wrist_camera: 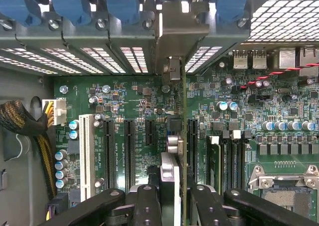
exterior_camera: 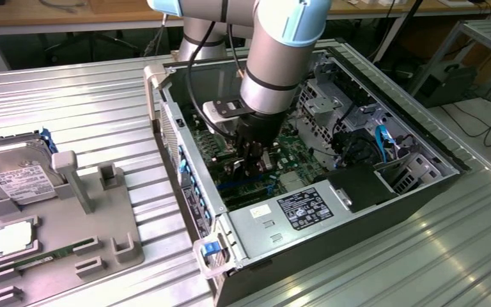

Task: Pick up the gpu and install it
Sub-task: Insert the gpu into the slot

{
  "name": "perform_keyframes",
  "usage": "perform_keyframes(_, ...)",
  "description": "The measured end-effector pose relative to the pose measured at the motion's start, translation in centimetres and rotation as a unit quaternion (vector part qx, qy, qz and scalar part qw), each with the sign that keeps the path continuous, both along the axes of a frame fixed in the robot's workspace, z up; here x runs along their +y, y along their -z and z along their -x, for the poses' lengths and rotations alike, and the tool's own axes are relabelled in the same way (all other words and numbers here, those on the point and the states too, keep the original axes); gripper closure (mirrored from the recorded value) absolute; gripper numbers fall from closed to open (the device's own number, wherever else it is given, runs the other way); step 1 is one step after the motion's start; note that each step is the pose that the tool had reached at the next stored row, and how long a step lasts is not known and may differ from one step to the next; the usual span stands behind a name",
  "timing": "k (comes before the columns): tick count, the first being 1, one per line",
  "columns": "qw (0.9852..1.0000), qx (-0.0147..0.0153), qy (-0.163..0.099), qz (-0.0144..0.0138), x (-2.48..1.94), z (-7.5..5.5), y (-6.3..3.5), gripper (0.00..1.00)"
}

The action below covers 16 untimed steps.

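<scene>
My gripper (exterior_camera: pixel 252 161) reaches down inside the open computer case (exterior_camera: pixel 167 102), over the green motherboard (wrist_camera: pixel 124 99). In the wrist view my gripper (wrist_camera: pixel 177 206) is shut on the gpu (wrist_camera: pixel 182 111), its black fingers (wrist_camera: pixel 147 206) on either side of the card. The gpu is seen edge-on, standing upright above a black expansion slot (wrist_camera: pixel 192 146). Its silver end bracket (wrist_camera: pixel 182 21) sits against the case's rear slot openings, between the blue latches (wrist_camera: pixel 119 4). Whether the card's lower edge is seated in the slot is hidden.
A power supply (exterior_camera: pixel 305 208) fills the case's near end. A braided cable bundle (wrist_camera: pixel 20 121) lies beside the board, and a CPU socket (wrist_camera: pixel 284 186) is close by. On the exterior view's left, a grey fixture (exterior_camera: pixel 66 236) holds a silver hard drive (exterior_camera: pixel 15 176) and a green memory stick (exterior_camera: pixel 32 262).
</scene>
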State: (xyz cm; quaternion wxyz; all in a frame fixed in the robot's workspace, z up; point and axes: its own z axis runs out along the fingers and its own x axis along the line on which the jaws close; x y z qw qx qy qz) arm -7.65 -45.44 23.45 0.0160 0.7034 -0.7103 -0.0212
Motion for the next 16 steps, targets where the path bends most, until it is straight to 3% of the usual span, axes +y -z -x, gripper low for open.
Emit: perform_keyframes(16, 1.0, -0.0001, 0.0, -0.0001, 0.02, 0.02, -0.5, 0.72)
